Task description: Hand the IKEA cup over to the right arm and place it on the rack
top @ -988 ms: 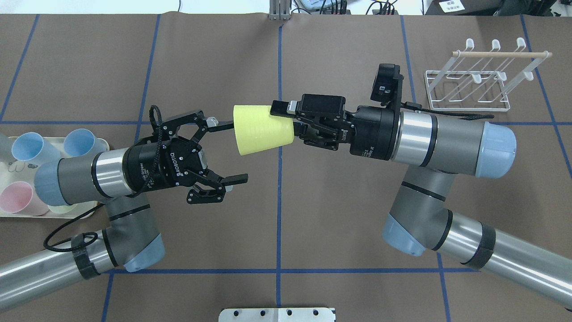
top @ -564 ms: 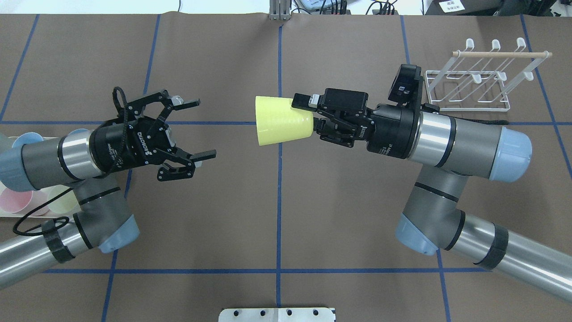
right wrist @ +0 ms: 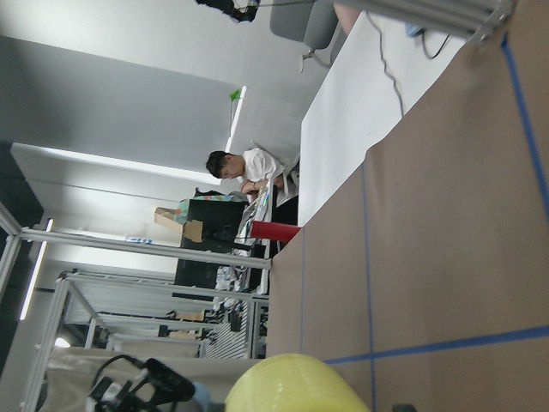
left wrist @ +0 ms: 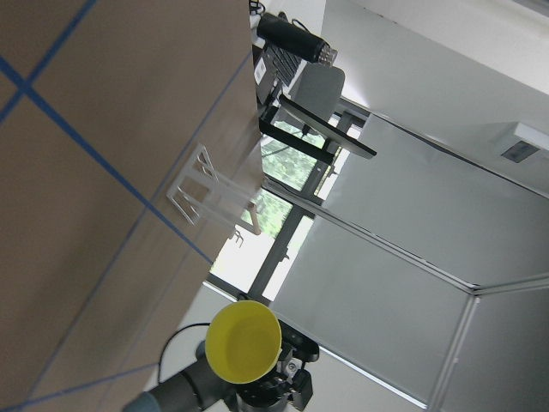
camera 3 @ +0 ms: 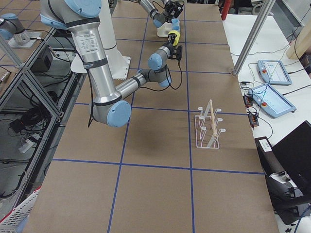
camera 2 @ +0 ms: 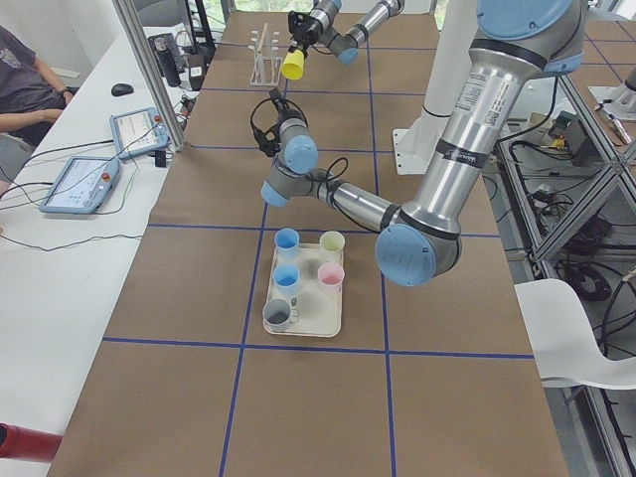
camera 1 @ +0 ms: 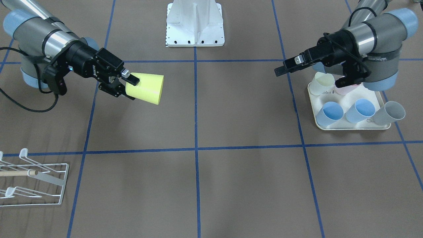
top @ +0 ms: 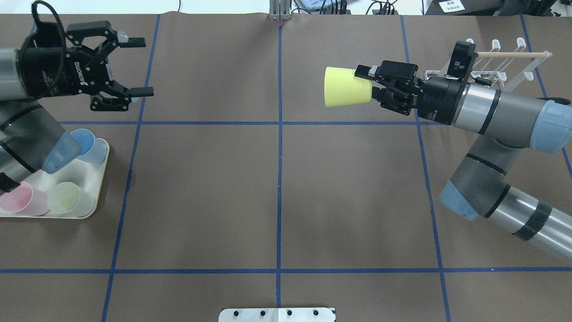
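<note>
The yellow tapered plastic cup (top: 346, 87) hangs in the air over the right half of the table, near the white wire rack with a wooden dowel (top: 514, 54). Its long axis lies almost level, and the wide open mouth faces the left gripper (top: 142, 67), whose fingers stand wide apart and empty. The right gripper (top: 370, 82) is clamped on the cup's narrow end. The brown paper table cover (top: 201, 179) carries blue tape lines. A cream tray (top: 96, 174) holds pastel cups (top: 65, 199). A person (camera 2: 25, 84) sits at a white desk.

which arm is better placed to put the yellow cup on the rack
Right. The right claw is shut on the yellow cup, close beside the rack. The left claw is open and empty, at the far end of the table near the tray.
</note>
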### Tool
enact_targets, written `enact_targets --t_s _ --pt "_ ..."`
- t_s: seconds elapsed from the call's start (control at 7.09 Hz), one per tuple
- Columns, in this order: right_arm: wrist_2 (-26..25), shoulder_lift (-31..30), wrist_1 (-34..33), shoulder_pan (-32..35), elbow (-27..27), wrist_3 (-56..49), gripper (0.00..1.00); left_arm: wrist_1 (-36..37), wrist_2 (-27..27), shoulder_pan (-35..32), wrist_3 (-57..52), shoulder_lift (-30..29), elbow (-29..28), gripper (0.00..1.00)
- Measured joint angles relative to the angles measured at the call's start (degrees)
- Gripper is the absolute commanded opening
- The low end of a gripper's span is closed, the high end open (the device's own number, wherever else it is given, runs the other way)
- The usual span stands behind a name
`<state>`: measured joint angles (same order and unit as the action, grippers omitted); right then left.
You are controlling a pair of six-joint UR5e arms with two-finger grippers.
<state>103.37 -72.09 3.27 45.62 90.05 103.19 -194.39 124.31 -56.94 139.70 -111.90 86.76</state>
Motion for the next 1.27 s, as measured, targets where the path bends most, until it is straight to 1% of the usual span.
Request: enact_targets --t_s 0.28,0.42,0.56,0.85,0.99,1.13,1.27 --pt "14.11 -0.66 -9.39 10.49 -1.28 -10.98 0.13 10.80 10.35 -8.24 -11.87 -0.04 0.00 1.00" --pt "19.72 -1.01 -14.56 15.09 -1.26 -16.71 0.13 16.94 14.03 -10.62 -17.82 -0.23 0.12 1.00" --pt "22.67 -1.83 -19.31 18.32 -0.93 -22.33 0.11 21.28 15.62 -11.63 -21.76 -0.25 0.15 1.00" --pt "25.05 -3.65 -29.10 22.27 0.86 -31.81 0.12 26.80 16.33 -12.22 -26.31 -0.30 0.17 1.00" --pt "25.56 -5.02 -35.11 23.28 2.54 -37.54 0.12 28.07 16.36 -12.34 -27.30 -0.32 0.17 1.00" --pt "25.68 -6.47 -43.19 23.86 5.49 -45.50 0.12 28.67 16.28 -12.34 -27.66 -0.33 0.15 1.00" --pt "25.56 -7.23 -52.83 24.32 9.26 -53.35 0.12 28.88 16.12 -12.29 -27.76 -0.34 0.11 1.00"
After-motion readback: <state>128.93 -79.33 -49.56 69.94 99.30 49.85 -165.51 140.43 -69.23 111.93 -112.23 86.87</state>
